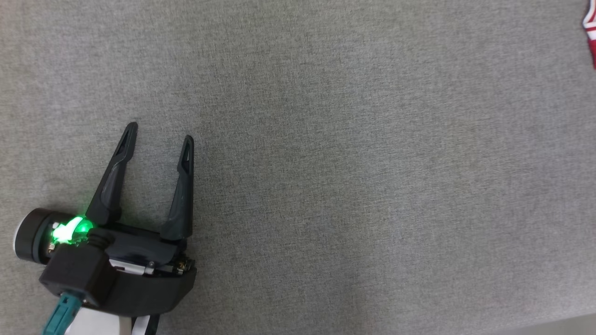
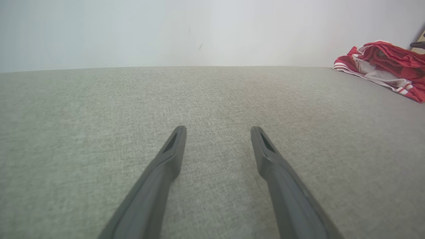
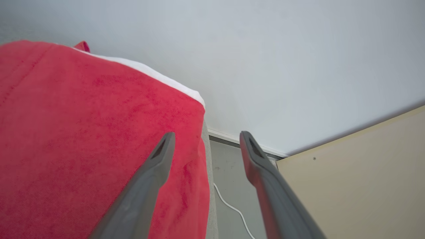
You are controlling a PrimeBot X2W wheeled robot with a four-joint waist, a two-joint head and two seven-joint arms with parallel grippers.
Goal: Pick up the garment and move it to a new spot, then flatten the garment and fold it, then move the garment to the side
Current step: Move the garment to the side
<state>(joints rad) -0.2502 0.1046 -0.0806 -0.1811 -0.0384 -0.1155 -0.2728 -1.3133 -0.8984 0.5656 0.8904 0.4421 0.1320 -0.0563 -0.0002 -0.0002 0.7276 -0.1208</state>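
Garment (image 2: 385, 63): red w/ white stripes & trim, crumpled in a loose heap at far right edge of grey tabletop (image 2: 212, 99); neither flat nor folded.

Left gripper (image 1: 160, 131) low at near left, pointing far and slightly right, jaws spread wide, empty. Right gripper (image 3: 207, 133) jaws apart, empty.

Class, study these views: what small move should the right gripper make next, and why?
Probably lift the right gripper clear: its fingers stand open, holding nothing, and the garment already lies at the right edge of the grey surface.
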